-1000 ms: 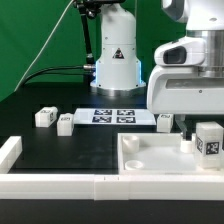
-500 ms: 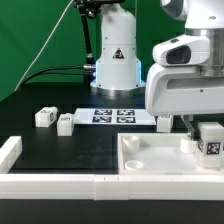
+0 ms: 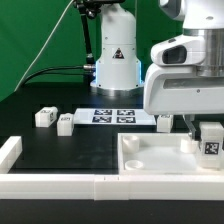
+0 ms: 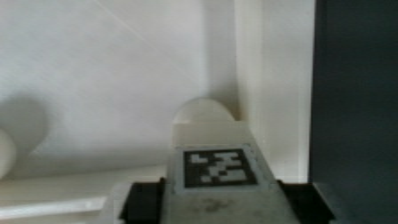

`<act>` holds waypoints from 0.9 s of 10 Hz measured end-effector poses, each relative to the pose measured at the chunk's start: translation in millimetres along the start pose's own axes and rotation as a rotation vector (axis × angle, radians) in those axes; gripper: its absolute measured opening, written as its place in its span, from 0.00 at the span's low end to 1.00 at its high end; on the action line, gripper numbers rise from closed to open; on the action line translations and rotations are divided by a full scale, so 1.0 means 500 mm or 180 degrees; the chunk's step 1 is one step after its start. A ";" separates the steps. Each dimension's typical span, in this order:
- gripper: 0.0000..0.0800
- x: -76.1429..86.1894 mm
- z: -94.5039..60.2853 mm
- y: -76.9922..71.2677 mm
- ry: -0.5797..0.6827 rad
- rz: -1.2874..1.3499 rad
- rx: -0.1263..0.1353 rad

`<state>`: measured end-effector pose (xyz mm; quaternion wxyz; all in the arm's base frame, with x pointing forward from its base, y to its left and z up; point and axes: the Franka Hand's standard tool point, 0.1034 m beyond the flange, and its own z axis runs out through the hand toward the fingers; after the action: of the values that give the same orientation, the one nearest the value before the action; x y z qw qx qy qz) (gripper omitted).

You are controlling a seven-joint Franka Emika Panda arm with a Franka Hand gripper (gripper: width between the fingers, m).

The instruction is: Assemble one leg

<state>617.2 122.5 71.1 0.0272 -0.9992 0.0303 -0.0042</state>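
We grip the leg (image 3: 210,141) between closed fingers (image 4: 295,204), long axis upright, in the panel's (image 3: 150,166) near corner on the exterior view's right; the seat, we judge, already holds it.

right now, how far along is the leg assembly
Done: one leg is gripped by the hand. In hand: holding it in the white panel's corner. Left: screwing it tight there; three loose legs lie on the black table.
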 end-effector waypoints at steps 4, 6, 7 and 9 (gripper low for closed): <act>0.37 -0.001 0.003 -0.001 0.0003 0.1678 0.0069; 0.37 0.001 0.003 -0.001 -0.0001 0.2455 0.0117; 0.37 0.001 0.004 -0.003 -0.0055 0.3194 0.0178; 0.37 0.000 0.005 -0.008 -0.0122 0.3969 0.0229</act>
<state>617.4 126.5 68.8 0.0587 -0.7918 0.6072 0.0294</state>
